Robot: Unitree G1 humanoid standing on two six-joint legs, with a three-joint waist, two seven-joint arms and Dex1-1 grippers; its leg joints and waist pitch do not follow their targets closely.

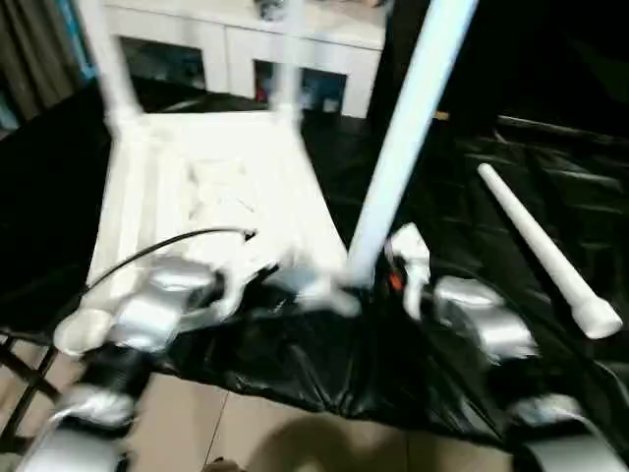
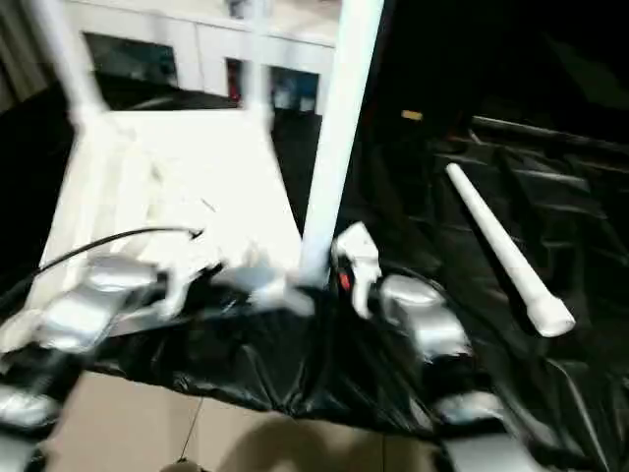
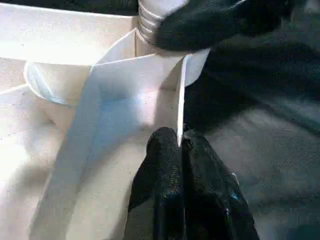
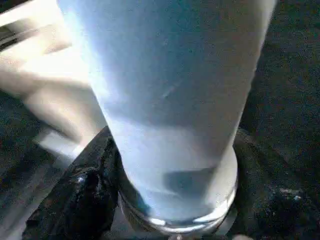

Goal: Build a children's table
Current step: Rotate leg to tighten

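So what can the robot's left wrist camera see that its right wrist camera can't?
The left wrist view shows the left gripper shut on a thin rib of the tabletop, next to a round corner socket. The right wrist view shows the right gripper's black fingers on either side of the leg, seen close along its smooth tube. Both show that same white leg's bottom end, the right gripper around it, and black sheet beside it.

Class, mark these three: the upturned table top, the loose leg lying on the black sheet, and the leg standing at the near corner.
Table top [image 1: 211, 192], left eye view, ribbed underside.
Loose leg [image 1: 545, 246], left eye view, mid-tube.
Standing leg [image 1: 408, 128], left eye view, mid-tube.
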